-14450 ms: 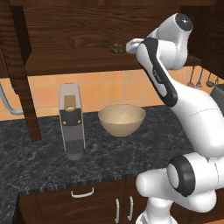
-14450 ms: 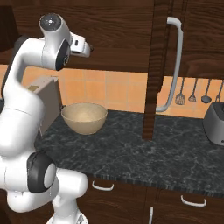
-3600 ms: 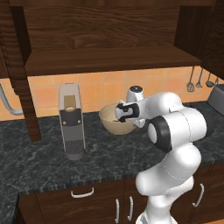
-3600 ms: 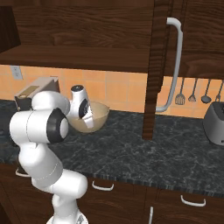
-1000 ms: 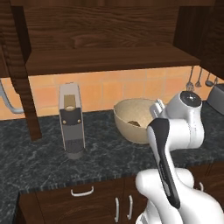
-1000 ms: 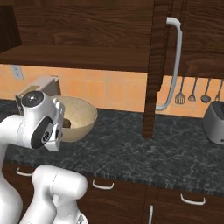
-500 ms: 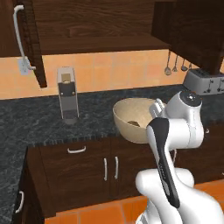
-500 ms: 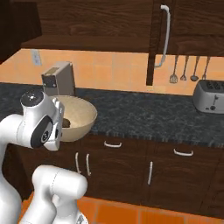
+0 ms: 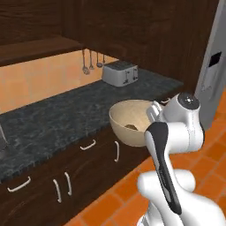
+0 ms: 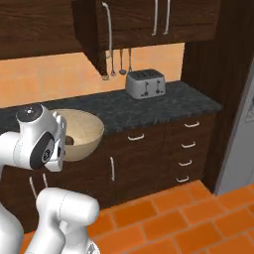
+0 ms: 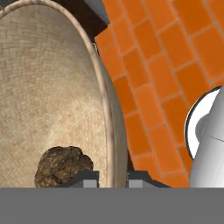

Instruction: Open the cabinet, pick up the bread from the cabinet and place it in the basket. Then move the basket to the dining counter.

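Basket (image 9: 130, 121) hangs in the air in front of the dark lower cabinets (image 10: 163, 149), off the black granite tabletop (image 9: 57, 121) and over the orange tile floor (image 10: 173, 218). Your hand (image 11: 111, 176) is clamped on its rim, one finger inside and one outside. You can see the dark bread (image 11: 63, 166) resting in its bottom. A toaster (image 10: 145, 83) stands on the tabletop behind.

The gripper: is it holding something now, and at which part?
Yes. The gripper is shut on the rim of the basket, one fingertip inside the wall and one outside. The bread lies inside the basket.
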Available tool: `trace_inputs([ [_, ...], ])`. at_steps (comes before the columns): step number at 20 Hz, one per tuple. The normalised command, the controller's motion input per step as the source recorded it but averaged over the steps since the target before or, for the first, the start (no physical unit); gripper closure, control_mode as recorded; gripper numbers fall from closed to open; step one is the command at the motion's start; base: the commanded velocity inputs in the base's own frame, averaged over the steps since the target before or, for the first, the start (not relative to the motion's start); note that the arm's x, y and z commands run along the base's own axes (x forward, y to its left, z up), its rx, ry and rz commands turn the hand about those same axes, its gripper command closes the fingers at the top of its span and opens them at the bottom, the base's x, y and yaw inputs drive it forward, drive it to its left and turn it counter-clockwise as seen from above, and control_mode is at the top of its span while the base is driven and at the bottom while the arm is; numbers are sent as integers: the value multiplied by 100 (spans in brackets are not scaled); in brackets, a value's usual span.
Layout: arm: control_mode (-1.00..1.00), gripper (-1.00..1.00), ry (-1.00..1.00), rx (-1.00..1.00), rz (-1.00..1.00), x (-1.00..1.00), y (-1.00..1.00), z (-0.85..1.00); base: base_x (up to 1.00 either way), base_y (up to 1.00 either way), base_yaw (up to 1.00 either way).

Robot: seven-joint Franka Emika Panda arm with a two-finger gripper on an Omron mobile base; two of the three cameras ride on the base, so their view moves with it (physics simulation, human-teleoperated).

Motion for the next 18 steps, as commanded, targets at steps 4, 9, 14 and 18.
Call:
trace_inputs([
  [4, 100, 100, 0, 0, 0, 0, 0, 0, 0, 9, -98],
  [9, 100, 100, 0, 0, 0, 0, 0, 0, 0, 14, -96],
  [14, 100, 100, 0, 0, 0, 0, 0, 0, 0, 20, -98],
  [18, 100, 100, 0, 0, 0, 0, 0, 0, 0, 20, -98],
])
